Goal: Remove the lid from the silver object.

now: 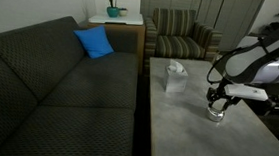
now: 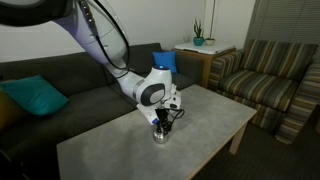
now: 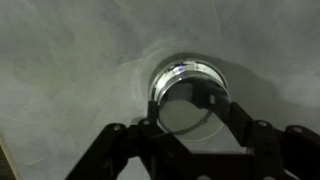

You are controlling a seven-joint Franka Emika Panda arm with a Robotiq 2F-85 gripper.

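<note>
The silver object [image 1: 215, 114] is a small shiny pot standing on the grey table [image 1: 190, 137], also seen in an exterior view [image 2: 160, 135]. My gripper [image 1: 216, 100] hangs straight over it, as both exterior views [image 2: 163, 120] show. In the wrist view the pot's bright rim [image 3: 185, 70] shows at the top. The round lid [image 3: 180, 118] sits between my two black fingers [image 3: 192, 116], shifted a little off the rim. The fingers press on the lid's sides. How high the lid is above the pot cannot be told.
A pale tissue box [image 1: 175, 78] stands on the table beyond the pot. A dark sofa [image 1: 49, 81] with a blue cushion [image 1: 95, 42] runs along the table. A striped armchair [image 2: 270, 75] and a side table with a plant [image 2: 200, 45] stand behind.
</note>
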